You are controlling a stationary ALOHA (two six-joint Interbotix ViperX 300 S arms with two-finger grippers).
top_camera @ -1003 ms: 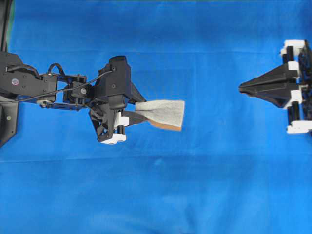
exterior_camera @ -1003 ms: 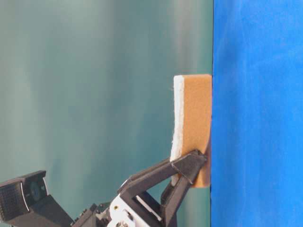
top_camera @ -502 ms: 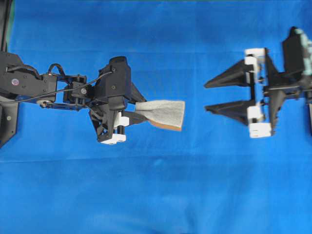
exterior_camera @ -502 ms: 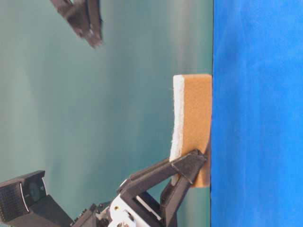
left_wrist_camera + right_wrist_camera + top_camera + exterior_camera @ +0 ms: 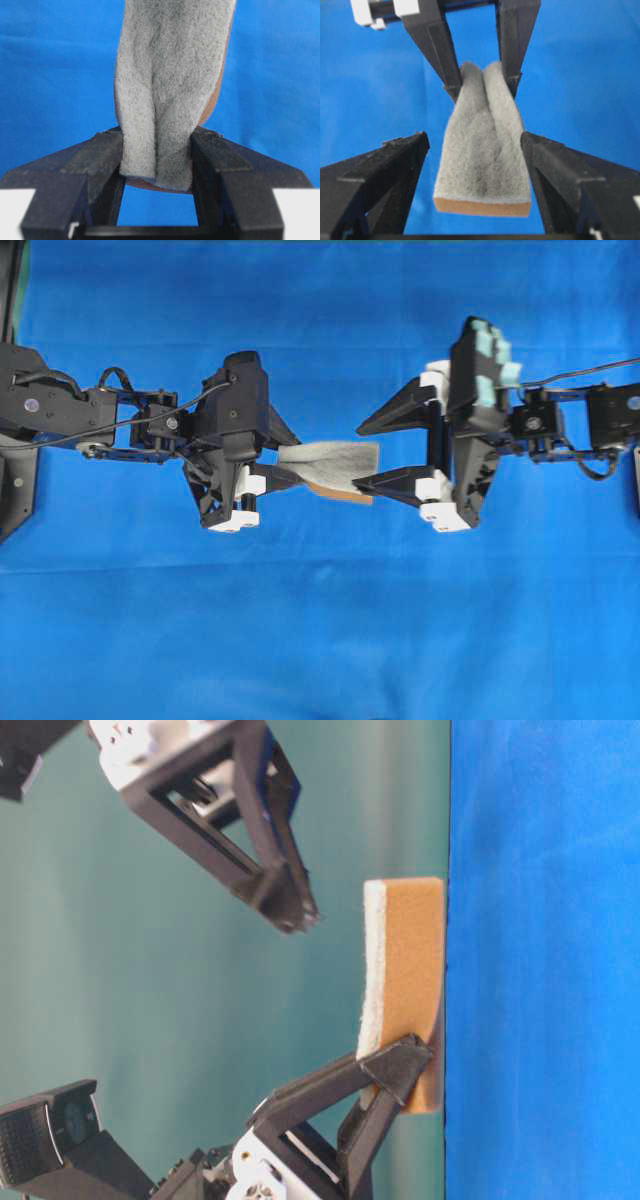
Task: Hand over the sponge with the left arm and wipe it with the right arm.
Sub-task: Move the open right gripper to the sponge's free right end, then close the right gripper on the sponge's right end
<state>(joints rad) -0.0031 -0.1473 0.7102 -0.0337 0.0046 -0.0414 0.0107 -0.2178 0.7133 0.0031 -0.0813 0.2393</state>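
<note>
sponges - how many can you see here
1. The sponge is mid-air at the centre of the overhead view, one end pinched in the left gripper, its free end just below the open fingers of the right gripper.

- The sponge point(image 5: 482, 165) has a fuzzy, rough grey top, like felt, and a smooth orange-brown bottom.
- The counter point(image 5: 320, 640) is covered in soft, matt blue cloth.
- The left arm point(image 5: 235, 430) looks like hard black plastic, a bit shiny.
- The right arm point(image 5: 480, 400) has black plastic, white plastic blocks and teal patches.
</note>
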